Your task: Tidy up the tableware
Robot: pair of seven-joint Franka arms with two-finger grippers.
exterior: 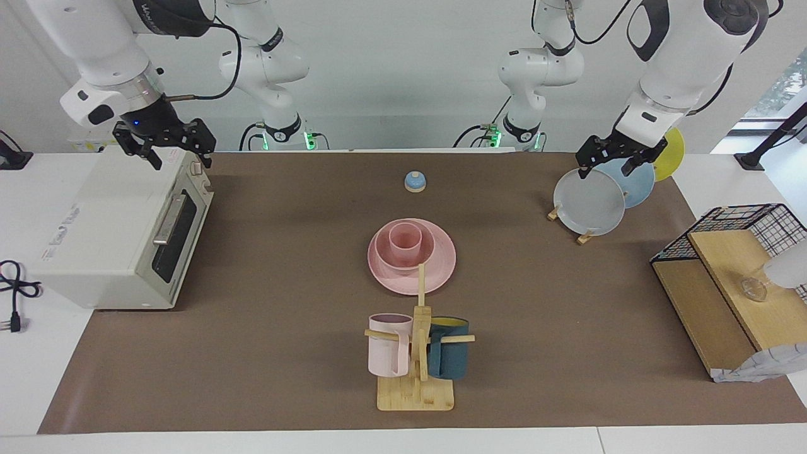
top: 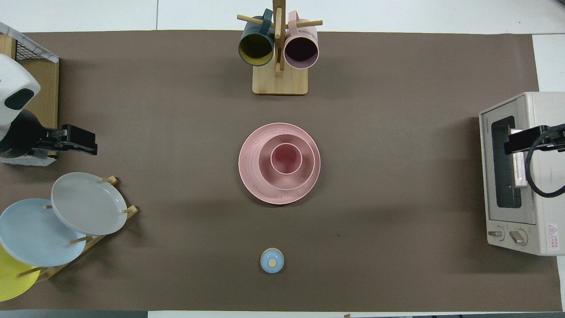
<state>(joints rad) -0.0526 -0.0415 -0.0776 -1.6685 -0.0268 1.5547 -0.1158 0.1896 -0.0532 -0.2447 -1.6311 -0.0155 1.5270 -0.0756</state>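
**Pink set stacked mid-table, both grippers up and carrying nothing**

The pink plate [exterior: 441,265] is laid flat on the brown mat [exterior: 284,353] at roughly the middle of the table. The pink bowl [exterior: 381,249] is set on the plate, a bit off centre toward the toaster oven, and the small pink cup [exterior: 405,239] is stood upright inside the bowl. So the three pieces are nested, cup in bowl, bowl on plate. Nothing is touched by either arm.

Just farther from the robots than the stack, a wooden mug tree [exterior: 416,394] is planted, with a pale pink mug [exterior: 388,353] and a dark teal mug [exterior: 449,356] hung from its pegs. Nearer to the robots than the stack, a small blue bell [exterior: 415,181] is seen on the mat, well apart from the plate.

The left gripper [exterior: 611,165] is held in the air beyond the plate rack at the left arm's end of the table, with a yellow plate [exterior: 673,154] partly hidden by the arm. Its fingers are spread wide and nothing is gripped; no contact with the plates can be made out.

The right gripper [exterior: 165,144] is held over the top of the toaster oven [exterior: 107,233] at the right arm's end. Its fingers are spread wide too, and nothing is carried.

A wire-and-wood shelf [exterior: 725,277] is parked at the left arm's end, farther from the robots than the rack.
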